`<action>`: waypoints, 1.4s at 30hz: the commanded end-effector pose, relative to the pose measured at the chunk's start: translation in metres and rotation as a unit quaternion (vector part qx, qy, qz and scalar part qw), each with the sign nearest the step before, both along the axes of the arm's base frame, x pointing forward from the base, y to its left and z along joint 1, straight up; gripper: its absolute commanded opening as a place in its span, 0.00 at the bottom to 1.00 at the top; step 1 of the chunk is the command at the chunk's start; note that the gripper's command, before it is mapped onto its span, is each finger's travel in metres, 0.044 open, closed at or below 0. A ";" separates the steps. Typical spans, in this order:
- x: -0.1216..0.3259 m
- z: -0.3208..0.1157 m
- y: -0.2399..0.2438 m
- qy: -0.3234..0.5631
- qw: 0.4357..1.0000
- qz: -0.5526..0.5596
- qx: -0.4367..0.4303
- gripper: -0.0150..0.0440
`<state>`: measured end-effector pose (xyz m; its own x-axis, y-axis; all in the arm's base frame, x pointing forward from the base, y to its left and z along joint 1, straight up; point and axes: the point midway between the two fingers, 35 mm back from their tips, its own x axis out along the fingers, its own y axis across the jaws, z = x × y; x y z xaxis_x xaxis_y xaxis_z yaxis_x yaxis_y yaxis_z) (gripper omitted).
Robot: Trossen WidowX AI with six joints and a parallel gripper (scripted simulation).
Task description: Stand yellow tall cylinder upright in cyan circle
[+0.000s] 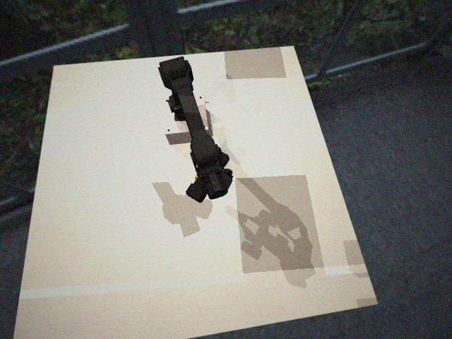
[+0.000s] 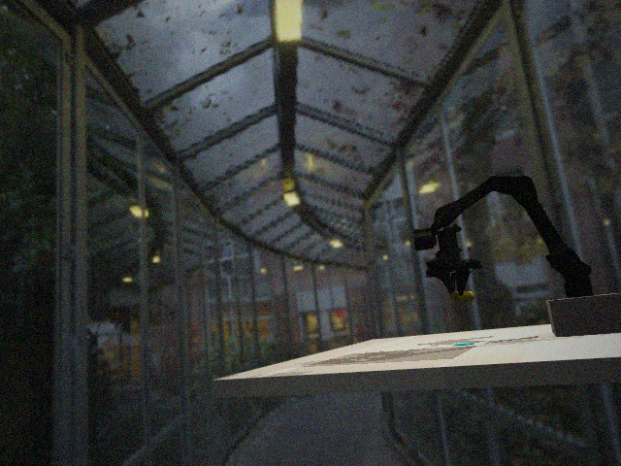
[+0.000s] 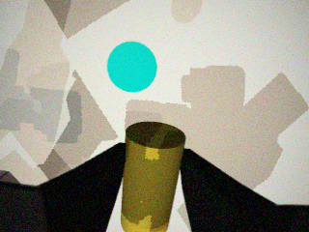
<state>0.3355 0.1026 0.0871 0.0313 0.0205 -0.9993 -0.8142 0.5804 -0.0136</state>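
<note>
Open air under the claw
Between the claw (image 2: 460, 293) (image 3: 154, 181) and the table (image 2: 401, 353) (image 1: 120, 248) below it, only the gripped yellow cylinder (image 2: 462, 296) (image 3: 152, 184) juts into the gap; the cyan circle (image 3: 131, 67) (image 2: 464, 344) has nothing standing on it.

Pale tabletop (image 1: 109, 241) (image 2: 350, 368) (image 3: 222, 39) with a flat cyan circle (image 2: 464, 344) (image 3: 131, 67) and patchy brownish shadows.

yellow cylinder (image 1: 196, 176) (image 2: 462, 296) (image 3: 153, 181) mostly hidden from above, cut off in wrist view
</note>
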 end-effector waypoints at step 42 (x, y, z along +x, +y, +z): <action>0.014 -0.018 0.053 -0.044 0.991 0.100 0.074 0.43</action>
